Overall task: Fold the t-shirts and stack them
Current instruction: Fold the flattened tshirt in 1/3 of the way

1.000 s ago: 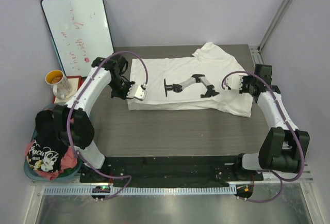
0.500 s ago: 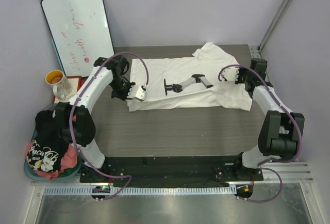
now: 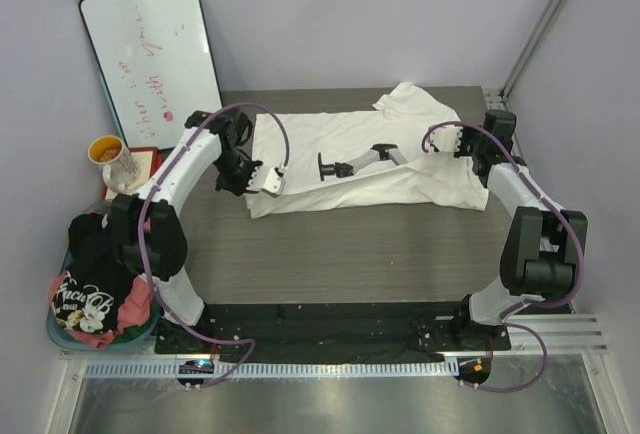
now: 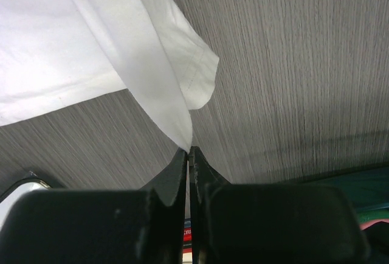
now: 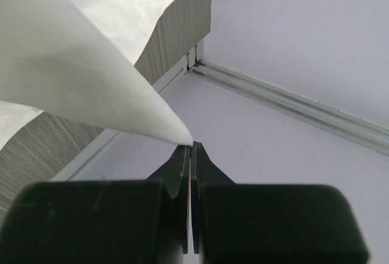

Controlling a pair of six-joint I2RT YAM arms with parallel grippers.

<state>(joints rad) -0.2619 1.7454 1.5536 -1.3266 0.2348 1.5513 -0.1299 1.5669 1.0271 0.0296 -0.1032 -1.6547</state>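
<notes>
A large white t-shirt with a black chest graphic lies spread on the grey table. My left gripper is shut on the shirt's near-left corner; in the left wrist view the jaws pinch a point of white fabric. My right gripper is shut on the shirt's right side, holding it raised; in the right wrist view the white cloth runs down into the closed gripper. A black t-shirt with pale lettering and a pink-red one sit in the basket.
A teal-rimmed laundry basket stands off the table's near-left corner. A whiteboard leans at the back left, with a cup of snacks in front of it. Metal frame rails run along the table's right edge.
My right gripper has drawn back and lifted with the shirt's right side, pulling that fabric inward so a fold now covers part of the graphic. The left gripper has stayed put.
</notes>
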